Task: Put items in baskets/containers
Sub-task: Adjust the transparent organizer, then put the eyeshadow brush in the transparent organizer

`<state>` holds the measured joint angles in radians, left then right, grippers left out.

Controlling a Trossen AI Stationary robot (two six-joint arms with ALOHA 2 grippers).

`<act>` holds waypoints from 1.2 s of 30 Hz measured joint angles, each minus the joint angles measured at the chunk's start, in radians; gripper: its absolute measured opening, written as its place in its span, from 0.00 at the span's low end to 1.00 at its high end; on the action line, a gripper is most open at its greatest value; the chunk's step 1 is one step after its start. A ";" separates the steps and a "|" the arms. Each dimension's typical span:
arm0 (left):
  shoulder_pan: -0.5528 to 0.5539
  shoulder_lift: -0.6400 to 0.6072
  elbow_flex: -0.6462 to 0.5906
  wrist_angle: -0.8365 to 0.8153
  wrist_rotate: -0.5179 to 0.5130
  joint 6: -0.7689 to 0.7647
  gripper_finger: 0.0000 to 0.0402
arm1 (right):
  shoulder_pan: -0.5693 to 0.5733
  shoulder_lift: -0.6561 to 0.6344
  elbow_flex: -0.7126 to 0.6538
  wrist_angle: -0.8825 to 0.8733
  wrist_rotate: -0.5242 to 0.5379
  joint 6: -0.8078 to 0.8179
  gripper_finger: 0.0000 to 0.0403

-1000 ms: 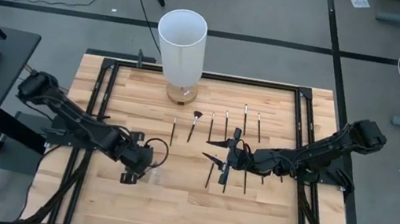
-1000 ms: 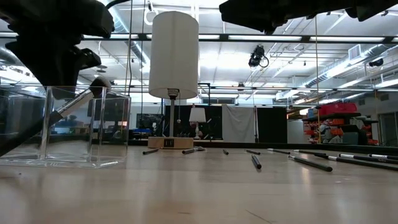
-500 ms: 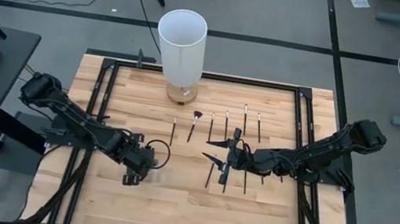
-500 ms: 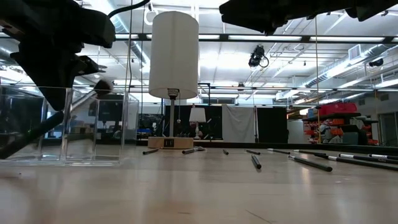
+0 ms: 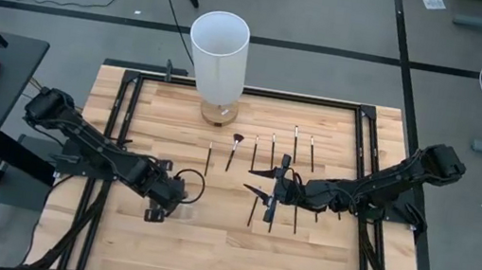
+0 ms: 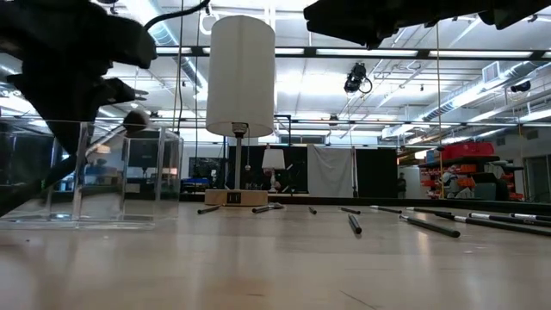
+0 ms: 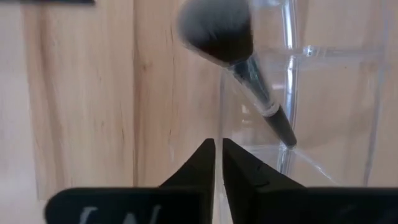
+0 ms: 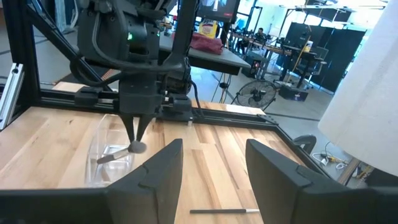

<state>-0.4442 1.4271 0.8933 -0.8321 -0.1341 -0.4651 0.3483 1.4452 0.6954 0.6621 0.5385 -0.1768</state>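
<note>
Inside clear container (image 6: pixel 103 176), brush (image 7: pixel 239 59) tilted, bristles up, handle down; L claw (image 7: pixel 218 163) clenched, empty.

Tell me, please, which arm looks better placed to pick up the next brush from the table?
Probably the right: the right gripper hangs open directly over the loose brushes, while the left gripper, fingers nearly together, is over the clear container where one brush leans.
</note>
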 joint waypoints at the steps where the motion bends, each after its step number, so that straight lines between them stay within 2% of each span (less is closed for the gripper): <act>1: 0.000 0.000 -0.001 -0.006 0.002 0.006 0.11 | 0.000 0.000 0.000 0.000 0.000 0.000 0.44; 11: 0.000 0.000 -0.002 0.003 0.003 0.017 0.22 | 0.000 0.000 0.000 0.000 0.000 0.000 0.44; 19: 0.003 -0.001 0.005 0.003 0.024 0.014 0.42 | 0.000 0.000 0.000 0.000 0.000 0.000 0.44; 25: 0.010 -0.002 0.056 -0.024 0.038 0.033 0.54 | 0.000 0.000 0.000 0.000 0.000 0.000 0.44; 32: 0.010 -0.013 0.174 -0.190 -0.008 0.050 0.58 | 0.000 0.000 0.000 -0.003 0.000 0.000 0.44; 36: 0.011 -0.084 0.221 -0.193 -0.040 0.069 0.58 | 0.000 0.000 0.000 -0.027 0.000 0.001 0.44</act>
<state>-0.4328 1.3429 1.1145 -1.0249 -0.1744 -0.3963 0.3481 1.4452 0.6956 0.6354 0.5385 -0.1758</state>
